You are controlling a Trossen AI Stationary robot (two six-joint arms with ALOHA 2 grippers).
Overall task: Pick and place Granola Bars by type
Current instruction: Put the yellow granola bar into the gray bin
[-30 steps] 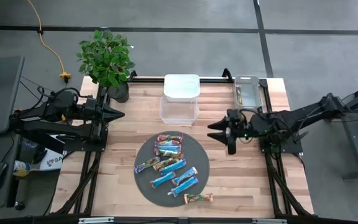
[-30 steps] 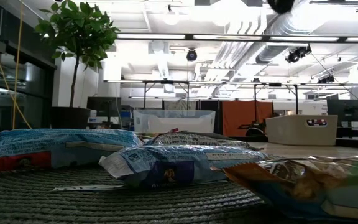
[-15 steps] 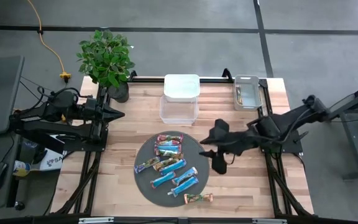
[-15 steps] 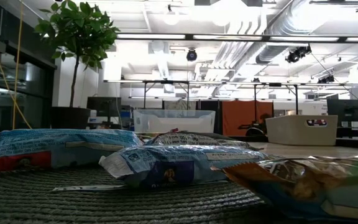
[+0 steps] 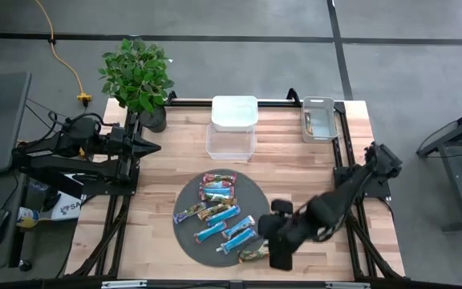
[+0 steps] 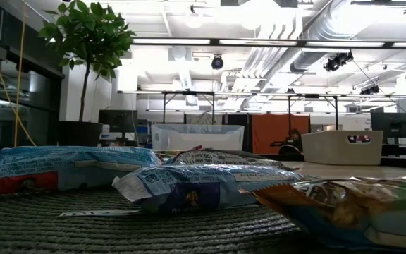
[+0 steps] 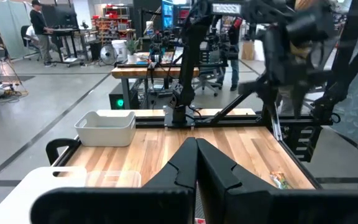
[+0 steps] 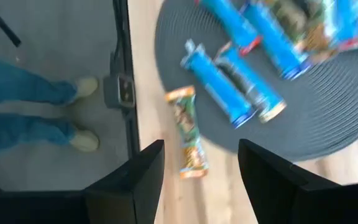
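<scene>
Several granola bars lie flat on a round dark mat: blue ones, red-pink ones and a tan one. One tan-and-green bar lies on the wood just past the mat's near edge. My right gripper hangs open above that bar and touches nothing. My left gripper waits shut over the table's left side. The low view shows blue bars and the tan-and-green bar up close.
A clear box and a white-lidded container stand at the far edge, with a grey bin to their right. A potted plant fills the far left corner. A person's legs stand just off the near edge.
My right arm has swung from the table's right middle toward the near edge and reached out over the tan-and-green bar beside the mat. The bars have stayed where they were.
</scene>
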